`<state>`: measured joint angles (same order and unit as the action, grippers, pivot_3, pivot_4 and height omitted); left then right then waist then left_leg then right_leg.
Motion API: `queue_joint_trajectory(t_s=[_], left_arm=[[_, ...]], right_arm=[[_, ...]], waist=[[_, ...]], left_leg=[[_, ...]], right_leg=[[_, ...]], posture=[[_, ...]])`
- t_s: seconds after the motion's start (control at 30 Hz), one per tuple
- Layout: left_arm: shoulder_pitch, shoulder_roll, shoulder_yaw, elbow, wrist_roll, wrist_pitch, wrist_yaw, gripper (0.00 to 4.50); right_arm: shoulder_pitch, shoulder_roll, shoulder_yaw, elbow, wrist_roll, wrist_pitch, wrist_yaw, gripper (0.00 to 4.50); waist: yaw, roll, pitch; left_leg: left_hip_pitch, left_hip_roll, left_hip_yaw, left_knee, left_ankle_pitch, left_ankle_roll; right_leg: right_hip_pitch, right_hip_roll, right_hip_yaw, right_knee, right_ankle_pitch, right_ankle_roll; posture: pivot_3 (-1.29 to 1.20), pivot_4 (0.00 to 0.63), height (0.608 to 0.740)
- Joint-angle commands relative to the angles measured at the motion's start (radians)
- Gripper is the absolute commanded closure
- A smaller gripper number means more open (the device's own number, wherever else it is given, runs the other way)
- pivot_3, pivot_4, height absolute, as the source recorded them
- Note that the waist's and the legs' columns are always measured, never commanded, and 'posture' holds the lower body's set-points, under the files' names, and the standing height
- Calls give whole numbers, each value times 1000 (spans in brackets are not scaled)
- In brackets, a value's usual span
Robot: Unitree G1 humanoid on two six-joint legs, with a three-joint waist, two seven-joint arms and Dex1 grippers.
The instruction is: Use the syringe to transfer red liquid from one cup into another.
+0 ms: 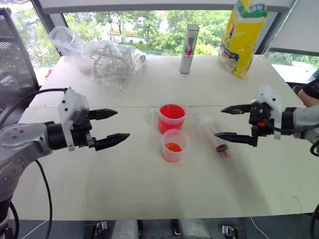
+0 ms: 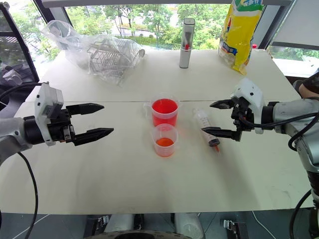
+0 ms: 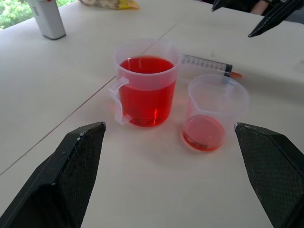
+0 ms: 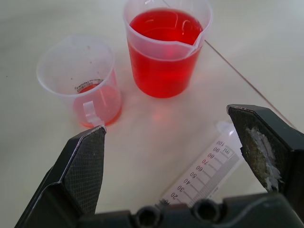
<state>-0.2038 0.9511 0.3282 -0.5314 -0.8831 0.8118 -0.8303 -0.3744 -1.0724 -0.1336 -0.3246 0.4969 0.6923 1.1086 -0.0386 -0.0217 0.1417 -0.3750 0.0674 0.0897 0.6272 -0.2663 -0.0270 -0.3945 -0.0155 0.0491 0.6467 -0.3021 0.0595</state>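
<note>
1. Centre of the white table [image 1: 149, 189]: the larger cup [image 1: 172, 117] stands well filled with red liquid [image 1: 172, 111], side handle facing the robot's left.
2. Just in front of it, nearer the robot, sits the smaller cup [image 1: 174, 145], very close to it, with only a shallow orange-red pool at the bottom.
3. To the robot's right of both cups the syringe [image 1: 213, 134] lies flat on the table, orange tip toward the robot, nobody holding it.
4. Left gripper [image 1: 113, 128] hovers off to the left of the cups, jaws spread wide, empty, pointing in at them.
5. Right gripper [image 1: 227, 122] hangs over the syringe's far side, jaws spread wide too, nothing pinched.
6. At the back: a grey upright cylinder [image 1: 189, 49], a yellow bag [image 1: 242, 37], and a clear plastic bag with a wire rack [image 1: 107, 59].
</note>
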Motion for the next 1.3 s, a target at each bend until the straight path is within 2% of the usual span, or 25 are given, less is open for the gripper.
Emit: queue_joint_trajectory(t_s=[0.03,0.17,1.0,1.13,1.3], left_arm=[[-24,-9,-16,-5,23,-35,2,0],[-55,-44,-47,-8,19,-40,18,0],[-62,-28,-39,7,60,-65,-25,0],[-58,-37,-52,7,67,-71,-21,0],[-79,-51,-87,30,87,-91,-30,0]], right_arm=[[11,-27,-65,-2,1,-21,-1,45],[31,-29,-72,3,5,-22,3,45],[10,-16,-46,26,10,1,-26,45],[-67,-21,28,57,-29,82,-69,45],[-267,-61,236,139,-87,244,-8,45]], waist=[[0,0,0],[3,0,0],[-2,0,0],[-5,0,0],[-3,0,0]], left_leg=[[0,0,0,0,0,0],[0,0,0,0,0,0],[0,0,0,0,0,0],[1,0,0,0,0,0],[0,0,1,0,0,0]], right_leg=[[0,0,0,0,0,0],[1,0,0,0,0,0],[0,1,0,0,0,0],[1,1,0,0,0,0],[-1,0,1,1,0,0]], posture=[[0,150,740],[0,150,740],[0,150,740],[0,150,740],[0,150,740]])
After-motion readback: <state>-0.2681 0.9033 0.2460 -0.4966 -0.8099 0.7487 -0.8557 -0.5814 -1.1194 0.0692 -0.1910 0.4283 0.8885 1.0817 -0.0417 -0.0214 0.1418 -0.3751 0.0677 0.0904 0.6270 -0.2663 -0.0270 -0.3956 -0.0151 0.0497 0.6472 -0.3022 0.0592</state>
